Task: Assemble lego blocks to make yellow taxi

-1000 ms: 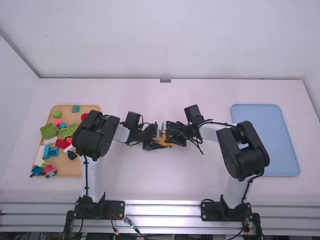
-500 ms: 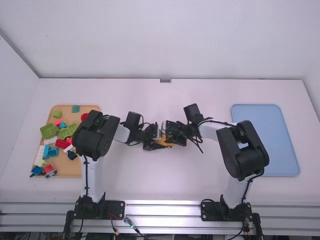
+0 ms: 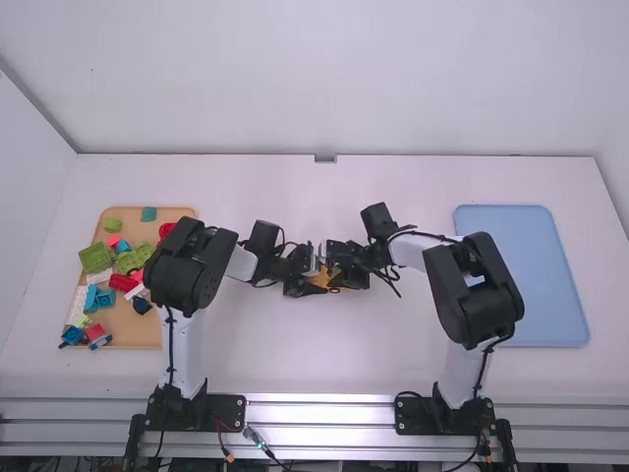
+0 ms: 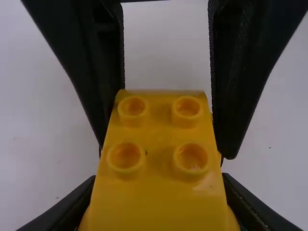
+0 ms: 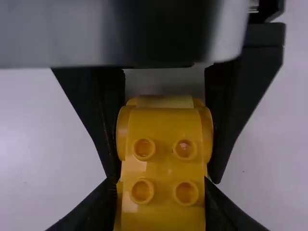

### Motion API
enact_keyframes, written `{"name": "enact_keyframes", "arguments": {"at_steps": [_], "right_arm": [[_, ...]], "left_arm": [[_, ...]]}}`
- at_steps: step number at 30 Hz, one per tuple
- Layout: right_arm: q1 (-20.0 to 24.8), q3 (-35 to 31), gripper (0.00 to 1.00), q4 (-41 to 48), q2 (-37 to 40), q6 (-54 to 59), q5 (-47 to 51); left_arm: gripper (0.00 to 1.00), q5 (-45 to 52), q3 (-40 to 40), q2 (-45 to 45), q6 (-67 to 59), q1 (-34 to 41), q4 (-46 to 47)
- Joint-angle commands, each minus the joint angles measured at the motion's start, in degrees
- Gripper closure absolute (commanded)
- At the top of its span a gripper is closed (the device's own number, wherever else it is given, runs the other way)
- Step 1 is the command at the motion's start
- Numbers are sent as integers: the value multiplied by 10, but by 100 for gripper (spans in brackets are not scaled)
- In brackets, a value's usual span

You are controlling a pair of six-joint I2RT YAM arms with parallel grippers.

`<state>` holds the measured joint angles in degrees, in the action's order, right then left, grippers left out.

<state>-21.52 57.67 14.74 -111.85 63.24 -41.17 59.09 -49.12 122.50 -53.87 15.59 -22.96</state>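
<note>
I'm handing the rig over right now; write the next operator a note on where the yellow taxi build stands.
Left end effector: shut on the yellow blocks.
Right end effector: opening around them from the opposite side.
Job's things: yellow blocks mid-table between the arms; loose coloured blocks in the wooden tray, left.
Done: yellow blocks held together; whether fully seated, I can't tell.
Left: check the joint, release, then probably add any missing parts. The blue tray, right, may be for the finished taxi.

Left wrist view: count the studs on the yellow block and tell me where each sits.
4 on the yellow block: two studs side by side between the fingers of the left gripper, two just below them in the view. Others may be hidden.
</note>
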Motion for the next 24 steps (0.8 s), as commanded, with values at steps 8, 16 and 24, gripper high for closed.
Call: {"name": "enact_keyframes", "arguments": {"at_steps": [8,16,24], "right_arm": [[7,-5,54,-14,-9,0,-30],[35,-5,42,-2,49,19,-86],[90,-61,1,-37,73,15,-141]], "left_arm": [[59,-37,8,13,16,2,16],[54,-37,8,13,18,2,16],[26,-40,8,13,20,2,15]]}}
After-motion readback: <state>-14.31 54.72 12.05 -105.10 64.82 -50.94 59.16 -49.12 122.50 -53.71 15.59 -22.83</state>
